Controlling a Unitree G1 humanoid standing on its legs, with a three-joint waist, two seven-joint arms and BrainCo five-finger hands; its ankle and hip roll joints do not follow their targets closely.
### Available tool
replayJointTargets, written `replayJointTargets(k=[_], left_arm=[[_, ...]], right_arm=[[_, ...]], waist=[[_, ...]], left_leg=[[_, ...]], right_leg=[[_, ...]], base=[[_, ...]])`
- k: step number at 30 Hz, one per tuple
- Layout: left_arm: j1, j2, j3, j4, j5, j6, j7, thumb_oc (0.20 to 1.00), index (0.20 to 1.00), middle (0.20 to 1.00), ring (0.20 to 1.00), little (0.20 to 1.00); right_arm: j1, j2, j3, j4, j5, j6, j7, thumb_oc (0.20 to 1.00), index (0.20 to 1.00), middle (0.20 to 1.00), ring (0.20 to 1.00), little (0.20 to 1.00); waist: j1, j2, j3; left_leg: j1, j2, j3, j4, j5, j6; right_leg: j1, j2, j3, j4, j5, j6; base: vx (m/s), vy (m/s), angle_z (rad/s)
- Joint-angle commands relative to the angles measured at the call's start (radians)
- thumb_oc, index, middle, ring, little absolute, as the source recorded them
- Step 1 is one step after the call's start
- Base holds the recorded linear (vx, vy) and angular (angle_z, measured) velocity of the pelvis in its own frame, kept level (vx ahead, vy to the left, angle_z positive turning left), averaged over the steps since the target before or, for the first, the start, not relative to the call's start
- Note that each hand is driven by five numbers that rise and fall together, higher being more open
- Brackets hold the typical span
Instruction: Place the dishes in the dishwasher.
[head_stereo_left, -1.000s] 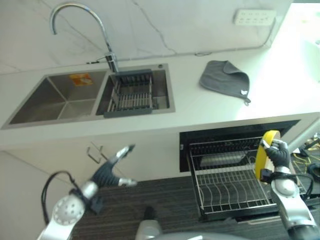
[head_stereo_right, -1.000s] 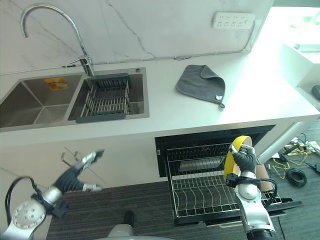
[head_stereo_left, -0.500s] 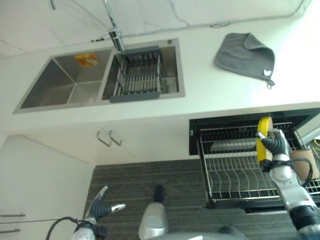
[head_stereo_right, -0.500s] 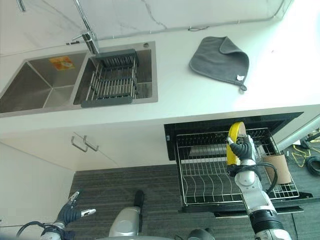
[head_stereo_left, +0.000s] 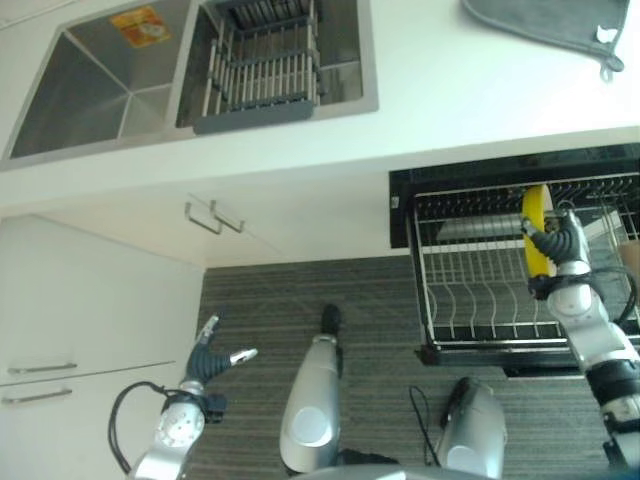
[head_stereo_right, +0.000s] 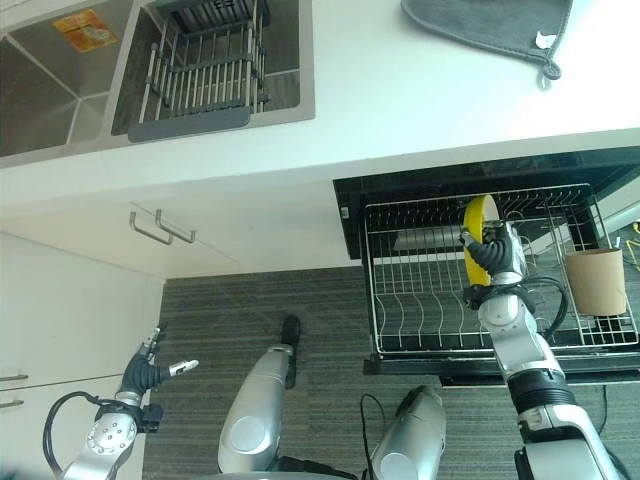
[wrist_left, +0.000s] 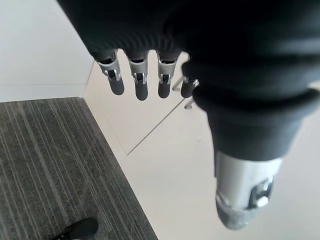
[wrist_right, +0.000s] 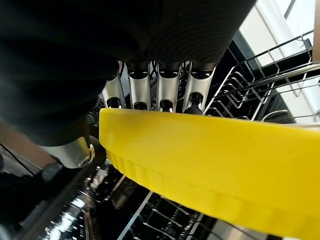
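Right robot hand (head_stereo_right: 497, 252) curled round round yellow plastic plate (head_stereo_right: 474, 232), held on edge over pulled-out wire dishwasher rack (head_stereo_right: 420, 300); line rim w/ tine slot, lower slowly. Left robot hand (head_stereo_left: 207, 356) open, idle.

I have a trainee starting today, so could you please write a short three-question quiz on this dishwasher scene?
1. True or false: the right robot hand holds the yellow plate on edge over the dishwasher rack.
2. What lies on the counter above the dishwasher? A) grey cloth B) mug C) sponge
3. Which robot hand hangs low over the floor, holding nothing?

Key: 1 true; 2 A, the grey cloth; 3 the left robot hand.
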Motion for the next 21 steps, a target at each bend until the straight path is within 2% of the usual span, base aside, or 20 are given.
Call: replayJointTargets(k=[1, 11, 21], left_arm=[[0.017, 0.073, -0.008, -0.01, -0.058, -0.039, 0.037, 1.0, 1.0, 1.0, 1.0, 1.0], [-0.019, 0.087, -0.056, -0.015, -0.095, -0.053, 0.061, 1.0, 1.0, 1.0, 1.0, 1.0], [-0.059, 0.097, -0.082, -0.024, -0.121, -0.059, 0.057, 1.0, 1.0, 1.0, 1.0, 1.0]], right_arm=[[-0.098, -0.041, 0.006, 0.041, -0.016, -0.051, -0.041, 0.2, 0.2, 0.2, 0.2, 0.2], [-0.256, -0.068, 0.13, 0.278, 0.012, -0.013, -0.016, 0.2, 0.2, 0.2, 0.2, 0.2], [-0.424, -0.054, 0.255, 0.425, -0.072, 0.046, 0.011, 0.2, 0.2, 0.2, 0.2, 0.2]], waist=[[0.028, -0.029, -0.071], [0.044, 0.004, -0.067], [0.072, 0.024, -0.056]], left_leg=[[0.027, 0.053, -0.093, 0.117, -0.187, 0.003], [-0.053, 0.031, -0.087, 0.156, -0.196, 0.014], [-0.1, 0.007, -0.08, 0.175, -0.205, 0.022]], right_leg=[[-0.043, -0.024, 0.006, -0.062, 0.116, 0.008], [-0.142, -0.04, 0.036, -0.018, 0.114, 0.004], [-0.204, -0.064, 0.044, -0.007, 0.125, 0.012]], base=[[-0.09, -0.015, 0.02], [-0.09, 0.034, -0.03], [-0.05, 0.036, 0.02]])
